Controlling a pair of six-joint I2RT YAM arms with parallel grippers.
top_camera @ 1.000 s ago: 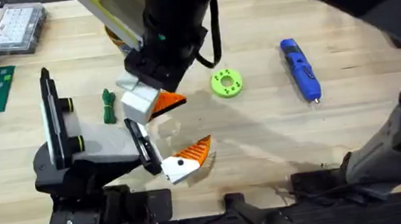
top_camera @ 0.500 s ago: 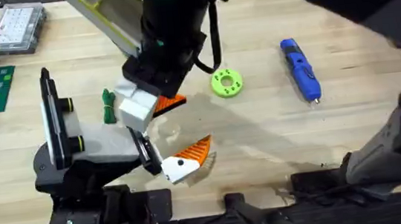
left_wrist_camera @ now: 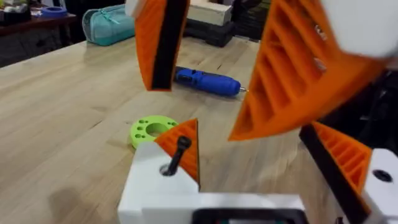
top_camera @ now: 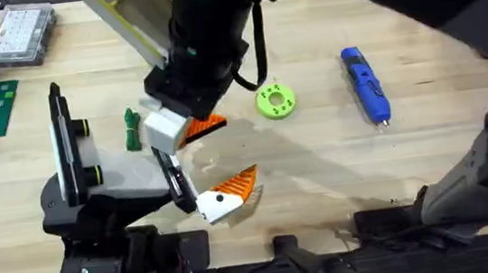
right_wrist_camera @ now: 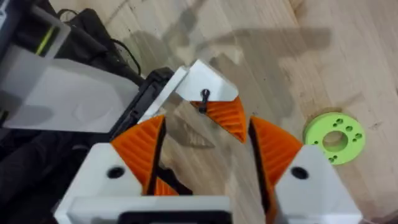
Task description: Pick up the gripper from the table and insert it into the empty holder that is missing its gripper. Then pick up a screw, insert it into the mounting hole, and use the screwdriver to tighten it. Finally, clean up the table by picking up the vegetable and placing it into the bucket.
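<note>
Bottom centre: the gripper [top_camera: 228,193], a screw standing in its white base, touches the holder's [top_camera: 112,182] black end plate. The right gripper [right_wrist_camera: 207,127] hovers above it, fingers spread, holding nothing. Screwdriver [top_camera: 366,83] lies upper right on the table [top_camera: 320,165].

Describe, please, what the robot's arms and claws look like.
The right claw has two orange ribbed fingers, each on a white block with a dark round hole. The arm reaching over the middle is black, with a green light and a black cable down its side.
</note>
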